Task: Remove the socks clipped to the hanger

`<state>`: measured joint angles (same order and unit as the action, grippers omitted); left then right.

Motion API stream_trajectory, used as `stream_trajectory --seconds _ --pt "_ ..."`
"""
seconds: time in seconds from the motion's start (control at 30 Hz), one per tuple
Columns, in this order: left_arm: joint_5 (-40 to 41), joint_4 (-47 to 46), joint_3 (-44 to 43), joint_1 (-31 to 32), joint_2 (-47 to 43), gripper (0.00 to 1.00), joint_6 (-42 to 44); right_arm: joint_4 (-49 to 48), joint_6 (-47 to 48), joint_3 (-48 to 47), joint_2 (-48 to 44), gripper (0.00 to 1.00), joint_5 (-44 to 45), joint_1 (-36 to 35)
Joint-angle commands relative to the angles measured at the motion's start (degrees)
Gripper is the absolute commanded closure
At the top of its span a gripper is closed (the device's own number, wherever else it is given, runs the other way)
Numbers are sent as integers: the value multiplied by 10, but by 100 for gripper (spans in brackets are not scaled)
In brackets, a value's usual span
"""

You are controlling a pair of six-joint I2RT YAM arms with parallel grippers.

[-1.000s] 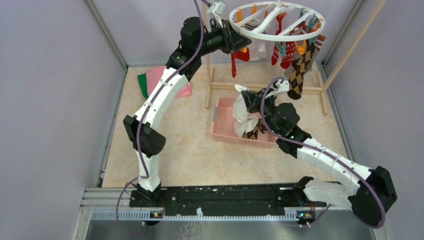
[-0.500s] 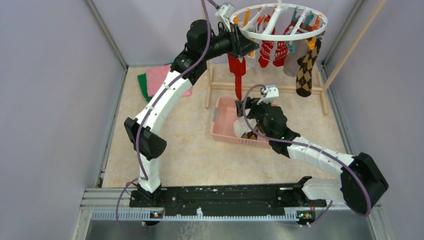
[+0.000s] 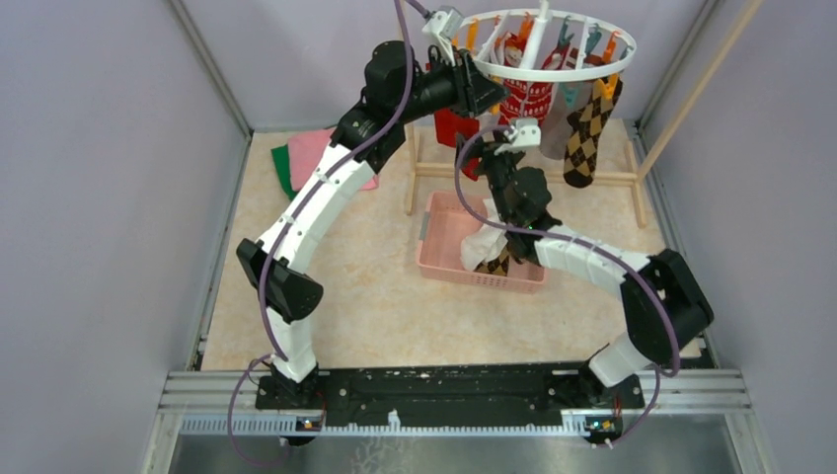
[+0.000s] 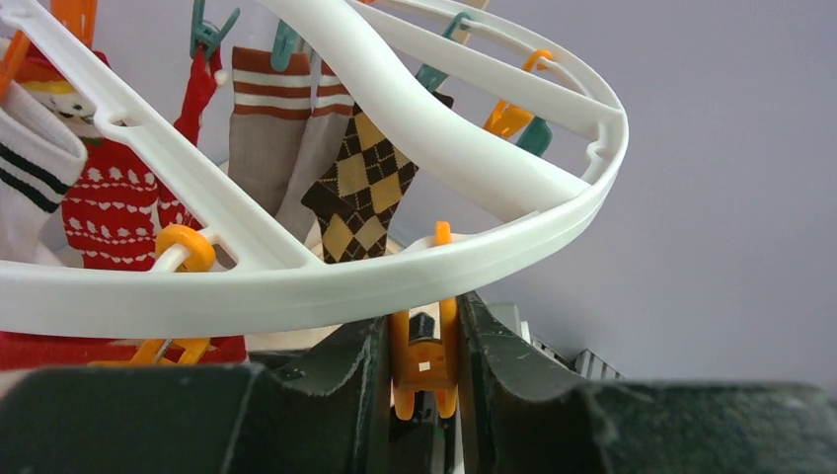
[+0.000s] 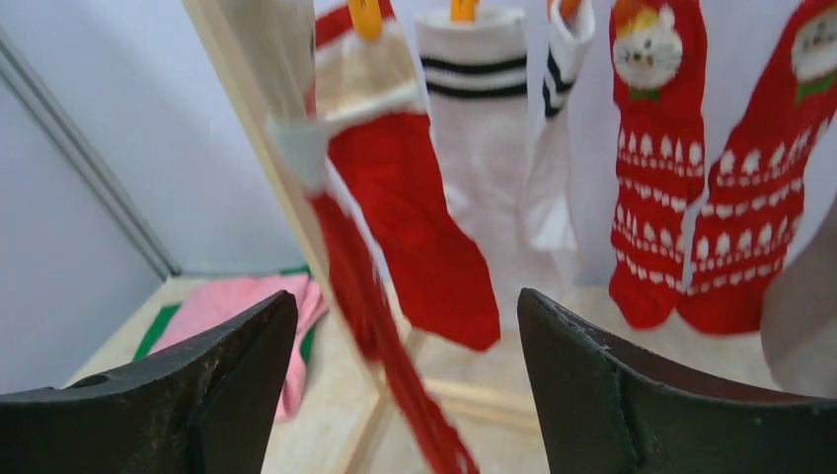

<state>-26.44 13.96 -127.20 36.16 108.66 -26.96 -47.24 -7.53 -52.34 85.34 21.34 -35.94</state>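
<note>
Where the beige tabletop (image 3: 375, 296) meets the back wall, a light wooden rack (image 3: 592, 178) stands at about 1 o'clock in the top view. The round white hanger (image 3: 538, 75) hangs above it at the upper edge. Folded pink and green cloths (image 3: 306, 153) lie at 11 o'clock, well apart from a pink basket (image 3: 464, 276) near the centre, just in front of the rack. Several socks (image 3: 528, 99) hang clipped to the ring: a brown argyle sock (image 3: 584, 138) at its 5 o'clock side, two red patterned socks (image 5: 651, 197), a white striped sock (image 5: 484, 138) and a plain red sock (image 5: 415, 227). A white sock (image 3: 482, 247) lies in the basket, with what may be an argyle one beneath it, partly hidden by the right arm. The left pincer (image 4: 422, 326) meets the ring's 8 o'clock side just under the rim, clenched on an orange clip (image 4: 422, 370). The right pincer (image 5: 407, 316) is released, jaws wide apart, facing the plain red sock.
</note>
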Motion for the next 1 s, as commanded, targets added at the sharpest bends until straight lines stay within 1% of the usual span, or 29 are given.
stream_trajectory --seconds 0.0,0.03,0.07,0.1,0.13,0.17,0.23,0.27,0.3,0.33,0.37,0.47,0.53,0.63,0.77,0.9,0.97 --pt "-5 0 5 7 -38 68 -5 -104 48 -86 71 22 -7 7" --pt "-6 3 7 7 -41 62 -6 -118 55 -100 86 25 -7 6" --pt "-5 9 8 7 -44 51 -6 -118 57 -114 99 30 -6 6" --pt "-4 15 11 7 -49 39 -5 -115 58 -129 106 38 -7 6" --pt "-2 23 17 7 -57 32 0 -113 57 -131 108 48 -9 7" --pt "0 31 27 7 -67 26 5 -114 50 -126 104 62 -11 6" --pt "0 49 50 5 -94 18 24 -123 35 -98 84 86 -15 7" --pt "-1 61 61 4 -109 14 36 -128 30 -81 72 94 -15 7" --pt "-1 77 73 3 -124 7 47 -129 26 -63 56 99 -14 7" --pt "-3 91 85 2 -142 3 59 -129 22 -48 40 100 -13 7" --pt "-6 107 100 1 -157 1 72 -129 18 -32 25 100 -14 7" --pt "-6 138 145 -4 -196 1 100 -112 -1 0 -19 100 -32 12" --pt "0 150 170 -9 -215 1 113 -88 -18 9 -46 100 -66 16" --pt "10 137 194 -19 -229 1 116 -43 -51 12 -83 100 -116 19" --pt "6 110 166 -25 -210 1 103 11 -94 16 -130 100 -159 20" --pt "11 96 142 -25 -189 2 106 53 -142 24 -151 100 -210 20" --pt "15 98 148 -27 -186 4 117 63 -170 28 -150 100 -260 20"
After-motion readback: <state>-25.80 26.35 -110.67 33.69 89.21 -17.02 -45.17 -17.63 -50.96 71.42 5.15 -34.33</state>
